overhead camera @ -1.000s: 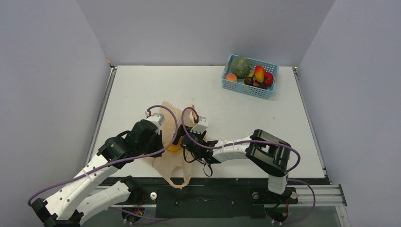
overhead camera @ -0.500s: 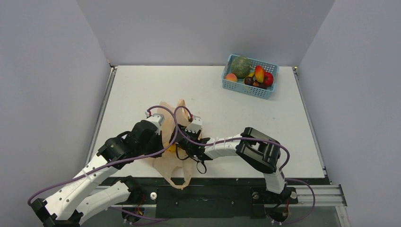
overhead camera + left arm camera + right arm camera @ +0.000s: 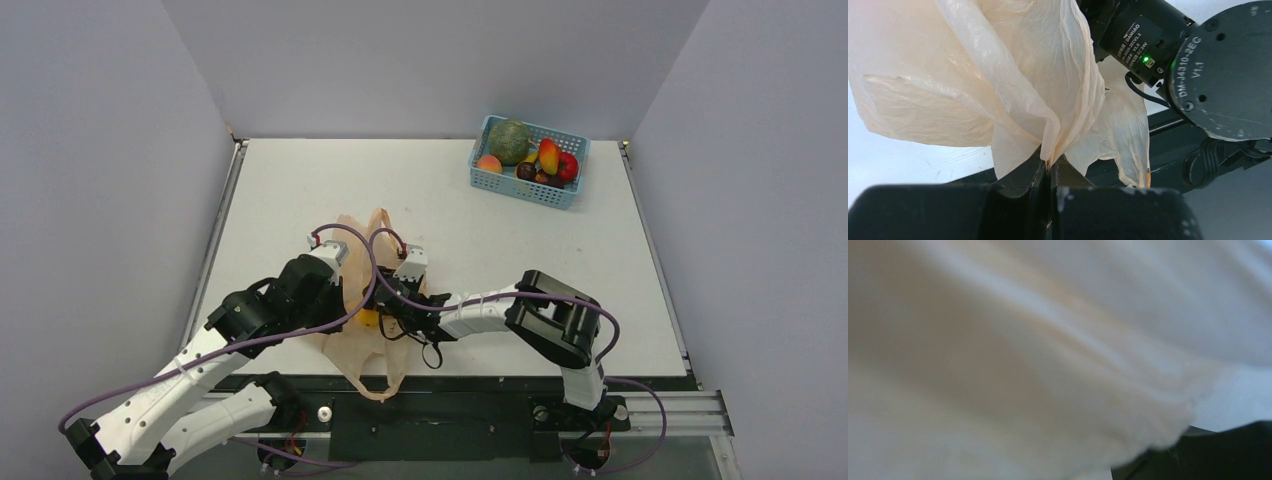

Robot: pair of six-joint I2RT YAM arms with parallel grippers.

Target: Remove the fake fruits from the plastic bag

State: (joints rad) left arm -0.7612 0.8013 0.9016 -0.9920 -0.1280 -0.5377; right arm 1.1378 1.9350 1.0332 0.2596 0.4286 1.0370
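Two changes vs a sec ago: the R arm has swung left, its elbow now nearer the middle of the table point(image 3: 450, 220), and the R gripper point(image 3: 386, 303) has pushed deeper into the mouth of the bag point(image 3: 362, 352). One bag loop now stands up behind the wrists; a sec ago it lay lower. Less of the yellow fruit point(image 3: 369, 319) shows than before: just a small patch btwn the two wrists, inside the bag. Vs half a sec ago, hardly any shift.

L gripper point(image 3: 1048, 170): fingers pressed together on a gathered fold of the bag point(image 3: 998, 75), at the near-left of the table. R gripper: a bit over half open. Its wrist cam shows only blurred bag film point(image 3: 1023, 365) right against the lens and one dark finger at the lower right.

Around: blue basket point(image 3: 528, 196) at the far right, well apart from the bag, w/ melon point(image 3: 508, 141), mango point(image 3: 548, 155), plum point(image 3: 525, 171), a peach-coloured fruit point(image 3: 489, 163) and a red fruit point(image 3: 568, 166) in it.

In the way: bag film drapes over the R gripper and the yellow fruit; purple cables point(image 3: 480, 296) loop over both wrists in the top view.
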